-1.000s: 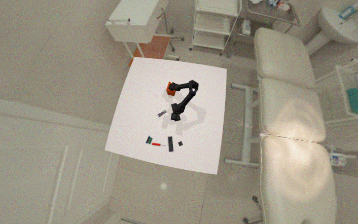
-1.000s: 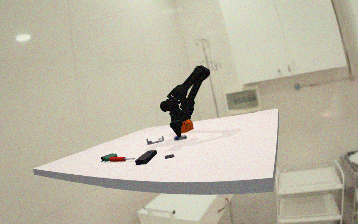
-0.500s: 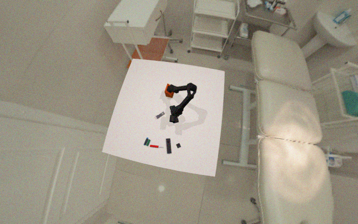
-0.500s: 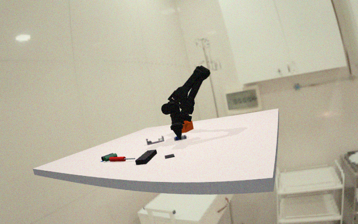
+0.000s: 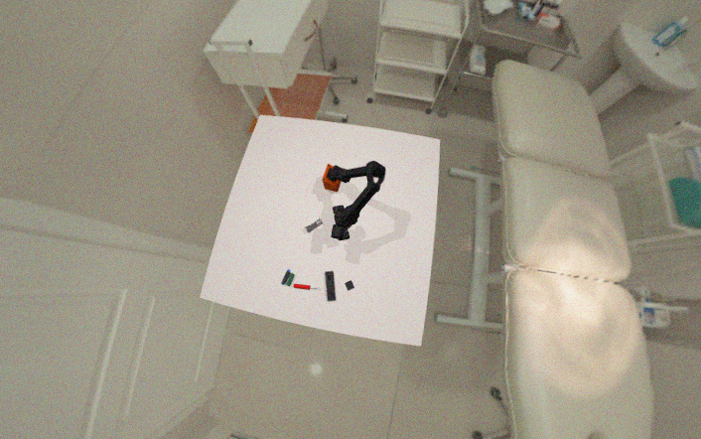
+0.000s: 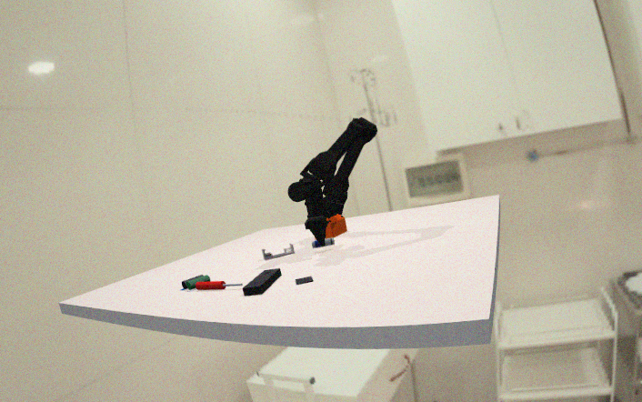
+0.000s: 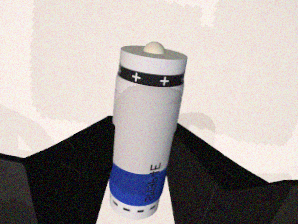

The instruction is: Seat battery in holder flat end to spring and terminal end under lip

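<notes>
The gripper [image 7: 143, 183] grips the battery [image 7: 147, 136] at its blue band, low on the table [image 6: 402, 284]. Lift vertically without tilting, then carry it to the holder [image 6: 277, 253] nearby, flat end toward the spring.

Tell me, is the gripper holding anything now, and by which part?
Yes. The gripper is shut on the battery, its fingers clamping the sides toward the blue, flat end.
</notes>
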